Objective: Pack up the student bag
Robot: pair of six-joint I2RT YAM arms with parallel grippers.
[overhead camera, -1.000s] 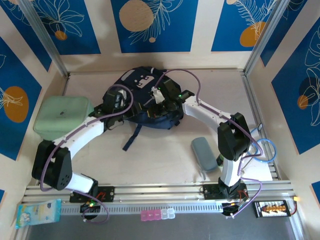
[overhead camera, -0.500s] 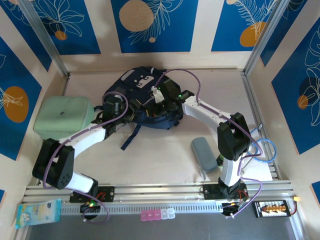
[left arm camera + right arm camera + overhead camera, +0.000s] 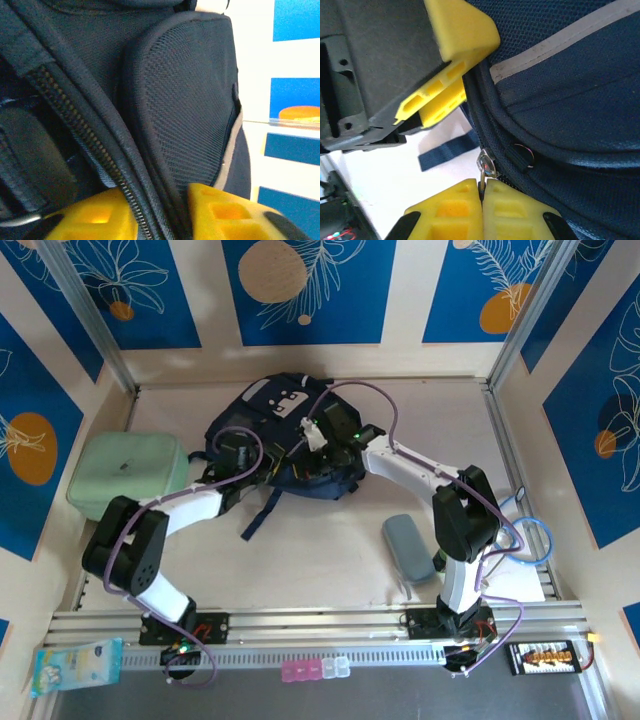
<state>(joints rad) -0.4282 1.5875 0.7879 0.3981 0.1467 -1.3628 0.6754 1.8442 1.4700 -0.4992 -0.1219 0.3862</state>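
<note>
The right hand (image 3: pixel 482 200) is pressed fully closed, its yellow fingertips pinching the metal zipper pull (image 3: pixel 485 166) of the student bag (image 3: pixel 283 405) between them. The left hand (image 3: pixel 162 215) has closed most of the way onto the bag's zipper-lined rim. The rim's dark fabric fills the narrow gap between its yellow fingers (image 3: pixel 95 215), and a mesh-faced padded panel (image 3: pixel 185 100) rises just beyond them.

Seen from above, both hands work near the middle of the bag, side by side and close to each other. The navy bag lies flat at the far middle of the counter (image 3: pixel 330 550), with white patches toward its far side. A dark strap (image 3: pixel 262 515) trails from it toward the near edge.

A mint-green case (image 3: pixel 125 475) sits to the left of the bag, near it. A grey-blue pouch (image 3: pixel 408 545) lies well apart from the bag on the near right.
</note>
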